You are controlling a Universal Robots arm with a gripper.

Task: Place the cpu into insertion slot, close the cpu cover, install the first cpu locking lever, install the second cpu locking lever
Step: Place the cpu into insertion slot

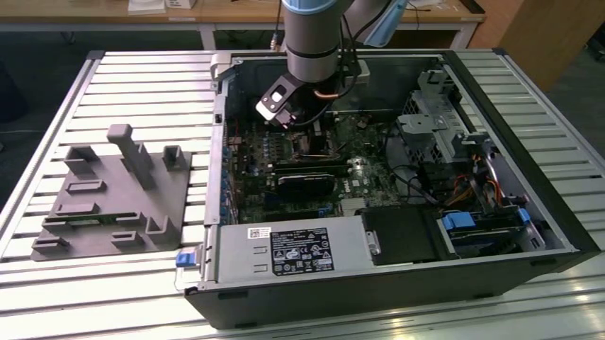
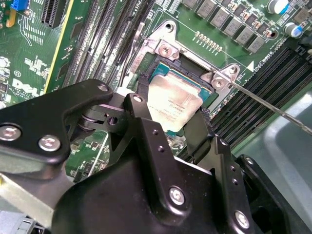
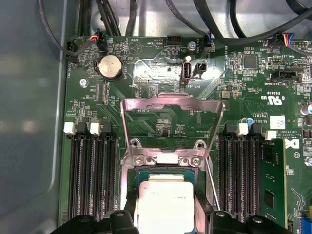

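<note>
The open computer case (image 1: pixel 557 234) lies on the slatted worktop (image 1: pixel 142 85), its motherboard (image 3: pixel 161 73) facing up at me. My gripper (image 2: pixel 170 114) reaches down into it, fingers clamped on opposite edges of the cpu (image 2: pixel 173 100). The cpu cover (image 3: pixel 173 101) stands flipped up on its hinge, clear of the insertion slot (image 2: pixel 153 63), so nothing bars the way down. The cpu sits squarely over the slot; I cannot tell whether it is seated. To do this well, I judge I must hold the chip level, edges parallel to the socket's rim, and lower it without sideways push, since a tilted corner could harm the contacts. The thin locking lever (image 2: pixel 273 109) juts out beside the slot, apart from my fingers.
</note>
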